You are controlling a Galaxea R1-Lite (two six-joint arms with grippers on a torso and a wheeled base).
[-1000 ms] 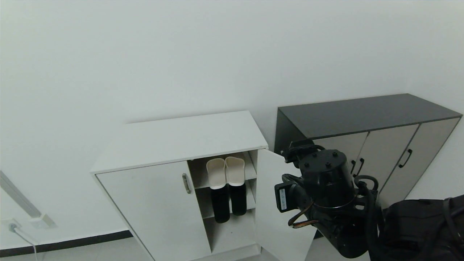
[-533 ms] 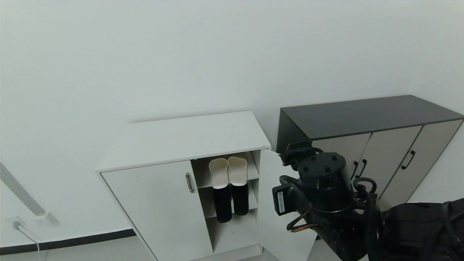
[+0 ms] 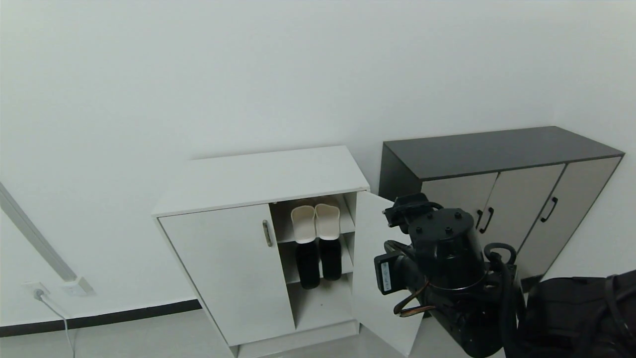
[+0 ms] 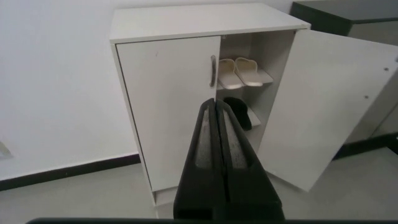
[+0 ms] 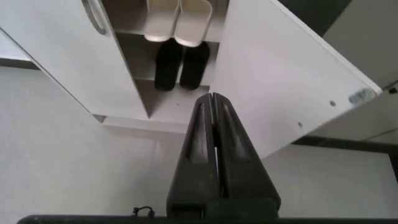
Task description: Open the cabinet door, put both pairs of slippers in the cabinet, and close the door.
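White cabinet [image 3: 258, 174] against the wall, right door [image 3: 367, 223] swung wide, left door [image 3: 223, 268] shut. Inside, white slippers [image 3: 315, 223] on the upper shelf, black slippers [image 3: 318, 263] on the shelf below. Both pairs stowed, so only closing left. Door: a stiff panel on hinges, likely light to swing; best pushed flat on its outer face near the free edge. Left tool [image 4: 216, 104] and right tool [image 5: 212, 99] both pinched together, empty, apart from the cabinet. Since a second ago: whole head view shifted, door and slippers unmoved.

a plain indoor room, like a home entryway or office corner: bare white wall [image 3: 248, 74], pale floor [image 3: 124, 340], black skirting [image 3: 99, 316], a white cabinet [image 3: 263, 174] shelving white slippers [image 3: 315, 223], and a dark-topped sideboard [image 3: 497, 149] beside it.
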